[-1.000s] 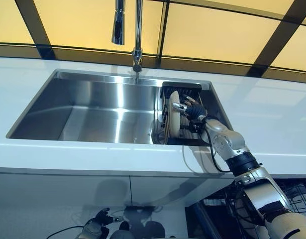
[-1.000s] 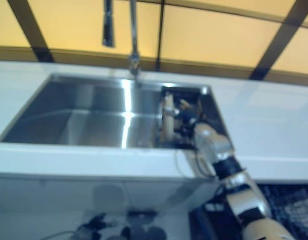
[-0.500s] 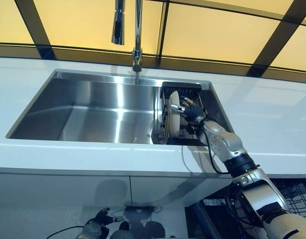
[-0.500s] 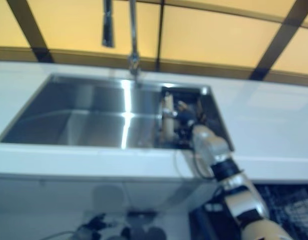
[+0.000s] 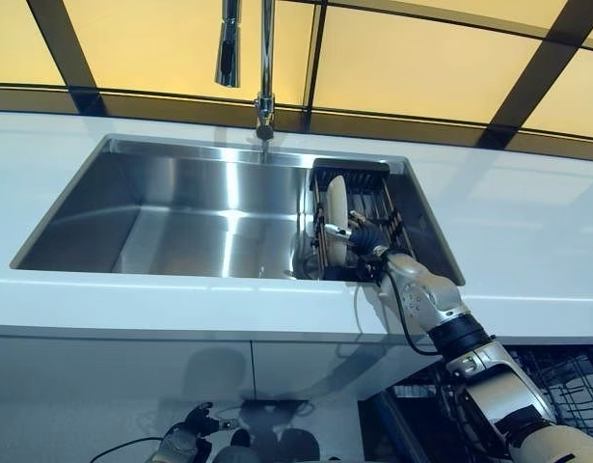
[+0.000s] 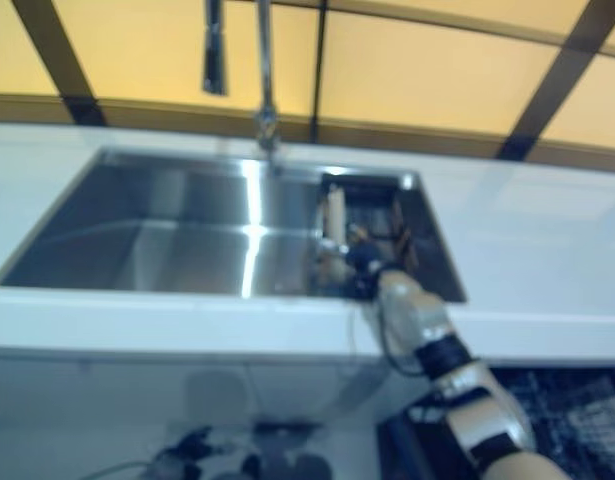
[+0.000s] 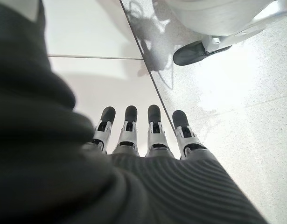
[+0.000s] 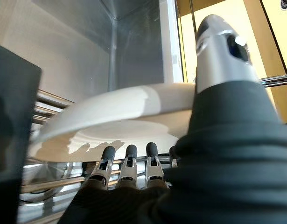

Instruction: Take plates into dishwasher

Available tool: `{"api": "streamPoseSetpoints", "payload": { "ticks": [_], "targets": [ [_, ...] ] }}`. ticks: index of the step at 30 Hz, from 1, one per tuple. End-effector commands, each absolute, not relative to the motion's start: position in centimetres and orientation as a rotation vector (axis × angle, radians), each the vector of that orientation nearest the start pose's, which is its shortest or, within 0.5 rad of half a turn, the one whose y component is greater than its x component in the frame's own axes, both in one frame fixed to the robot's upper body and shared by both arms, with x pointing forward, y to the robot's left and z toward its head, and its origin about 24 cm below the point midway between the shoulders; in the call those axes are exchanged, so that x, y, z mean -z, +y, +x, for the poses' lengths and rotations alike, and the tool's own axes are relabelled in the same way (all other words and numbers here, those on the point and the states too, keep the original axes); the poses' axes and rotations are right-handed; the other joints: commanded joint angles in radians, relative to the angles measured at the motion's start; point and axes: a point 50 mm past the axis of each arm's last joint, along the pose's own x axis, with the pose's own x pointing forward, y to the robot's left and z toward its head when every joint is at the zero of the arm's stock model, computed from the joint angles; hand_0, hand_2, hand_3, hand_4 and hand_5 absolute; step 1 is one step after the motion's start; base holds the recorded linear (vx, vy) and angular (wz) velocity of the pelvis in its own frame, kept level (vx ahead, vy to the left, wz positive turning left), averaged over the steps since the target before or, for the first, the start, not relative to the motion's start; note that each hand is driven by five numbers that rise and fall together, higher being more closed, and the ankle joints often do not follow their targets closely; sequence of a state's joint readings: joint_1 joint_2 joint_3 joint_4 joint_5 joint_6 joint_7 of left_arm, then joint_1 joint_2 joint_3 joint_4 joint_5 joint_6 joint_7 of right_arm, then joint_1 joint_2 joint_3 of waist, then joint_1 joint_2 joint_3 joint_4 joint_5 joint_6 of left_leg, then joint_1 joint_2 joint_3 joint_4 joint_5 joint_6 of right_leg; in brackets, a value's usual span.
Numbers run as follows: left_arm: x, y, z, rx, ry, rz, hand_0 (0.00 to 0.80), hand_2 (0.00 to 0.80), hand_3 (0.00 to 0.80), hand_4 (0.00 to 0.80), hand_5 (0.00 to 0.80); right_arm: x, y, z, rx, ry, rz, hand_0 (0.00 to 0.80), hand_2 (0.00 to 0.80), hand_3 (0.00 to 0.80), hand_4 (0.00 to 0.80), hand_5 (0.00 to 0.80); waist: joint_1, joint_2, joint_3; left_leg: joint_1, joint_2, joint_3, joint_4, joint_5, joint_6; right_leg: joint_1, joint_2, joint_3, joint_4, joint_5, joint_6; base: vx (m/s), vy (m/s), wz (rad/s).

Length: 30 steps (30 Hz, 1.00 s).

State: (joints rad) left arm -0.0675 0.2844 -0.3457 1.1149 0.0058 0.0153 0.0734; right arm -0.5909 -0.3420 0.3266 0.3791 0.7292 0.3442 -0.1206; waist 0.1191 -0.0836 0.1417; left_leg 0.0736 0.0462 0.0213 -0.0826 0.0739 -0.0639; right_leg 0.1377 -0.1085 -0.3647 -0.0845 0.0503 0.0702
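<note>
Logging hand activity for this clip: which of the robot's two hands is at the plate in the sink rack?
The right hand, reaching into the sink's rack with fingers under the cream plate and thumb over its rim. The left hand hangs low, open, over the floor.

Silver, dark-tipped fingers (image 8: 128, 163) under dark ribbed wrist covers.

I'm working in a kitchen. A steel sink (image 5: 180, 207) sits in a white counter (image 5: 527, 231). A tall tap (image 5: 265, 68) stands behind it.
</note>
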Motion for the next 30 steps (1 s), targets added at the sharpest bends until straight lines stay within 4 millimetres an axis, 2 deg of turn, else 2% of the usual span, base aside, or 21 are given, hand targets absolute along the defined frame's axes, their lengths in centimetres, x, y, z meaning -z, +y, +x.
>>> {"api": "streamPoseSetpoints", "payload": {
  "ticks": [1, 2, 3, 5, 11, 20, 24, 30],
  "targets": [
    [14.2, 21.6, 15.9, 0.098, 1.027, 0.52, 0.0, 0.0, 0.0, 0.0, 0.0, -8.5, -12.4, 34.9, -0.229, 0.229, 0.137, 0.0, 0.0, 0.0, 0.0, 0.0, -0.006, 0.016, -0.013, -0.026, -0.065, 0.077, -0.005, -0.032, 0.063, -0.033, 0.045, 0.021, 0.109, -0.086, -0.022, 0.0, 0.0, 0.0],
    [14.2, 21.6, 15.9, 0.099, 1.028, 0.519, 0.0, 0.0, 0.0, 0.0, 0.0, -8.2, -12.5, 34.9, -0.225, 0.232, 0.134, 0.063, 0.063, 0.063, 0.063, 0.063, -0.007, 0.016, -0.013, -0.026, -0.066, 0.077, -0.005, -0.032, 0.063, -0.033, 0.045, 0.022, 0.109, -0.086, -0.022, 0.0, 0.0, 0.0],
    [14.2, 21.6, 15.9, 0.098, 1.027, 0.517, 0.0, 0.0, 0.0, 0.0, 0.0, -8.1, -12.7, 34.9, -0.215, 0.232, 0.135, 0.289, 0.289, 0.289, 0.289, 0.289, -0.008, 0.017, -0.013, -0.026, -0.065, 0.077, -0.005, -0.032, 0.062, -0.033, 0.044, 0.022, 0.109, -0.086, -0.022, 0.0, 0.0, 0.0],
    [14.3, 21.5, 15.7, 0.097, 1.029, 0.514, 0.0, 0.0, 0.0, 0.0, 0.0, -7.8, -13.0, 34.8, -0.201, 0.232, 0.129, 0.8, 0.8, 0.8, 0.8, 0.8, -0.01, 0.018, -0.013, -0.025, -0.066, 0.078, -0.005, -0.033, 0.063, -0.032, 0.044, 0.022, 0.107, -0.086, -0.022, 0.0, 0.0, 0.0],
    [14.3, 21.4, 15.7, 0.099, 1.031, 0.509, 0.0, 0.0, 0.0, 0.0, 0.0, -7.4, -13.6, 34.6, -0.169, 0.23, 0.131, 0.8, 0.8, 0.8, 0.8, 0.8, -0.012, 0.023, -0.012, -0.025, -0.066, 0.076, -0.005, -0.033, 0.064, -0.033, 0.043, 0.024, 0.107, -0.085, -0.021, 0.0, 0.0, 0.0],
    [14.4, 21.4, 15.5, 0.098, 1.033, 0.508, 0.0, 0.0, 0.0, 0.0, 0.0, -8.0, -13.6, 34.6, -0.154, 0.185, 0.135, 0.8, 0.8, 0.8, 0.8, 0.8, -0.015, 0.027, -0.011, -0.024, -0.067, 0.074, -0.005, -0.035, 0.066, -0.034, 0.042, 0.026, 0.11, -0.086, -0.02, 0.0, 0.0, 0.0],
    [14.5, 21.3, 15.4, 0.098, 1.036, 0.506, 0.0, 0.0, 0.0, 0.0, 0.0, -9.2, -13.8, 34.9, -0.117, 0.114, 0.109, 0.8, 0.8, 0.8, 0.8, 0.8, -0.016, 0.029, -0.01, -0.021, -0.068, 0.074, -0.005, -0.036, 0.067, -0.034, 0.041, 0.026, 0.115, -0.088, -0.02, 0.0, 0.0, 0.0],
    [14.6, 21.5, 15.0, 0.099, 1.04, 0.511, 0.0, 0.0, 0.0, 0.0, 0.0, -12.6, -14.2, 35.5, -0.063, 0.008, 0.102, 0.8, 0.8, 0.8, 0.8, 0.8, -0.015, 0.029, -0.008, -0.017, -0.067, 0.076, -0.005, -0.039, 0.068, -0.033, 0.04, 0.028, 0.116, -0.087, -0.02, 0.0, 0.0, 0.0]
  ]
}}
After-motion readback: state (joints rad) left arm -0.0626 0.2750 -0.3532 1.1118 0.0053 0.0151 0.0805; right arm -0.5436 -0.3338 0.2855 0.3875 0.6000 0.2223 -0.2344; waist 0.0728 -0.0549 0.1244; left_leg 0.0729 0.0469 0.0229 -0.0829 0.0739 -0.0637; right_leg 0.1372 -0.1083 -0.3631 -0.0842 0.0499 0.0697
